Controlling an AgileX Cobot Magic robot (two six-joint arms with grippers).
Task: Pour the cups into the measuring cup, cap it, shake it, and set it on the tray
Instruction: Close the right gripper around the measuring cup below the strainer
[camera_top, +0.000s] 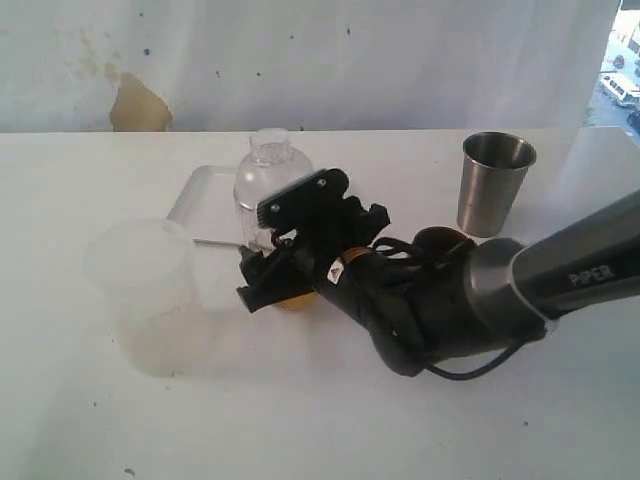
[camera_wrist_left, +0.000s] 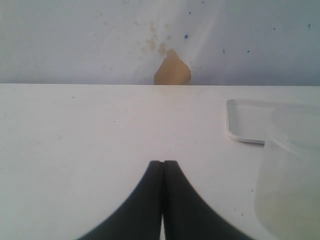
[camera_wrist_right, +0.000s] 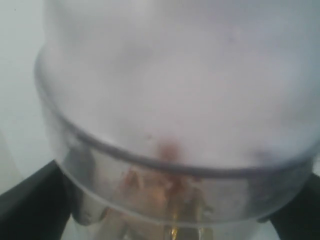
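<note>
The table (camera_top: 330, 420) carries every item, and the right arm (camera_top: 560, 275) reaches in from its right edge to mid-table. The tray (camera_top: 195, 190) lies toward the far edge, left of centre. The frosted cup (camera_top: 140, 290) stands near the front-left, apart from the tray. The measuring cup (camera_top: 268, 165) is mid-table, just beside the tray's near right corner, with what appears to be a clear domed cap (camera_top: 270, 145) on top. Whether its base rests on the table cannot be told. The steel tumbler (camera_top: 495, 185) stands upright toward the far-right corner, and the wooden cup (camera_top: 443, 240) sits partly hidden behind the arm. The right gripper (camera_top: 282, 243) is clenched around the measuring cup. The left gripper (camera_wrist_left: 162, 200) is closed on nothing. Hazards: if the cap is not fully seated, shaking would likely spill the contents. A smooth clear wall may slip in the grip under fast motion. A wide swing could strike the frosted cup or the wooden cup. The right wrist view shows amber contents (camera_wrist_right: 165, 185) inside the cup and the fingers (camera_wrist_right: 25, 200) flanking it. The left wrist view shows the tray and frosted cup but not the measuring cup. Only the exterior view shows the tumbler and wooden cup.
</note>
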